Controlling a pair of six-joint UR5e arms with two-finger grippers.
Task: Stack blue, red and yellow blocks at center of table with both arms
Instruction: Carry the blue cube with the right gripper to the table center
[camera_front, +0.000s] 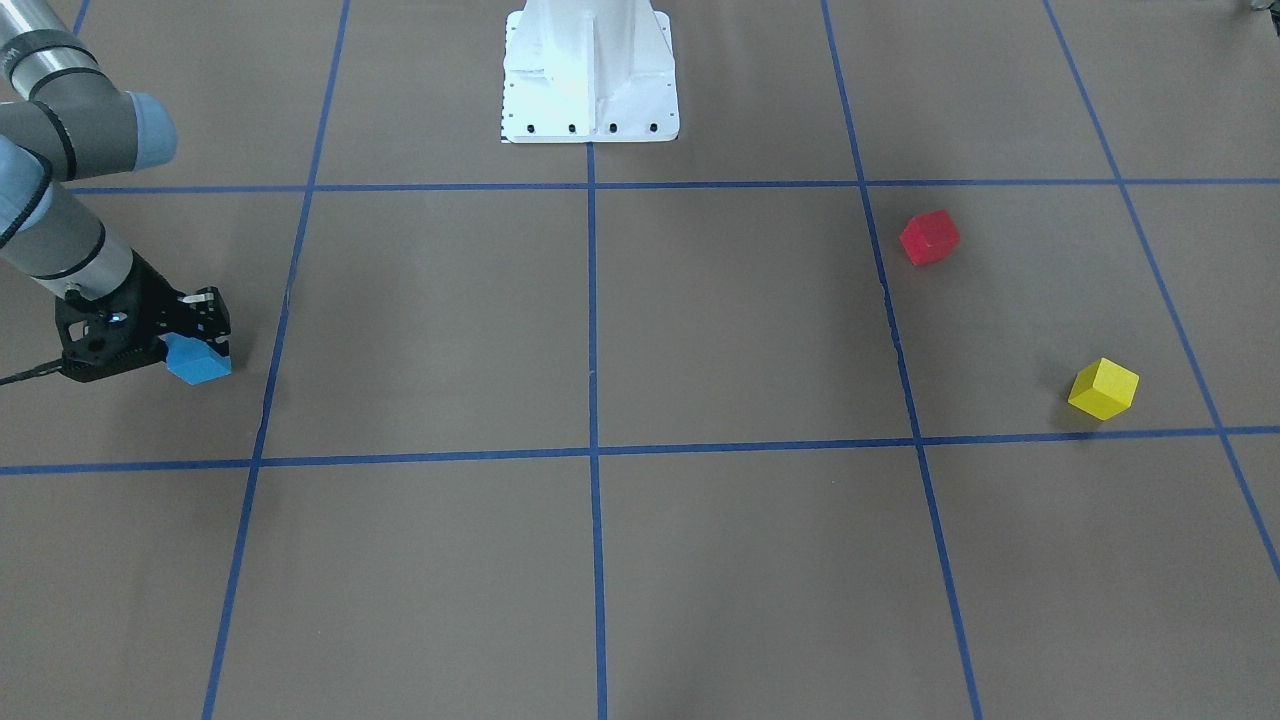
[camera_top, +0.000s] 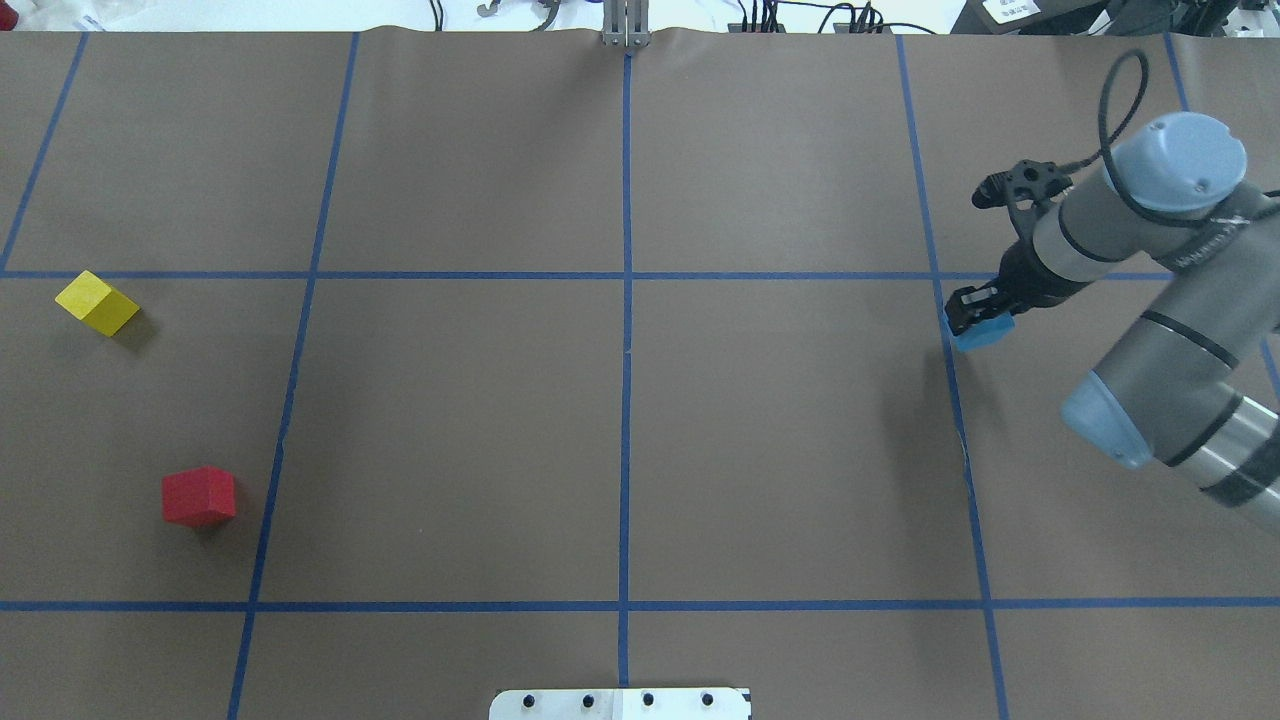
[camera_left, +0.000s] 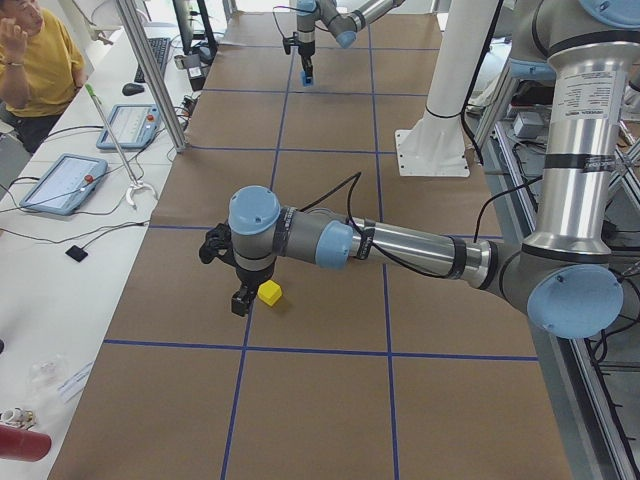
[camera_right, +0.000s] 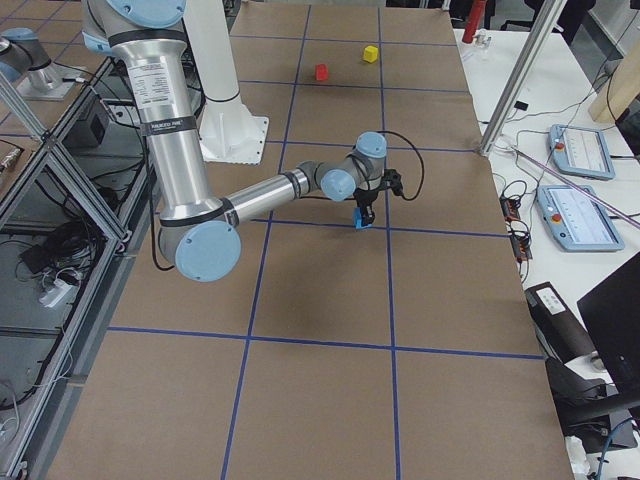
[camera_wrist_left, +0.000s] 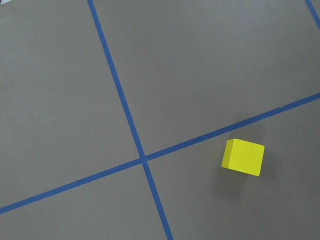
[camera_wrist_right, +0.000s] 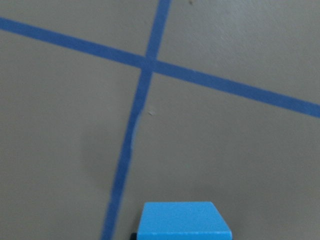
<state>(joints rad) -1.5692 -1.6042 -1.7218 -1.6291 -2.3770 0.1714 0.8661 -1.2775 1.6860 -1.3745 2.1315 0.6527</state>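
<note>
Blue block (camera_top: 982, 333) clamped in the closed right claw (camera_top: 975, 315), at 3 o'clock on the tabletop (camera_top: 620, 450), yellow block (camera_top: 97, 302) at 9 o'clock, red block (camera_top: 199, 496) at 8 o'clock, left claw (camera_left: 241, 297) high above the table near the yellow block, its opening I cannot tell

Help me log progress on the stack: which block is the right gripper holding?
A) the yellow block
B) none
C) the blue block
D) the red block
C: the right gripper is closed on the blue block, while the red block and the yellow block lie on the table at the far side.
</note>
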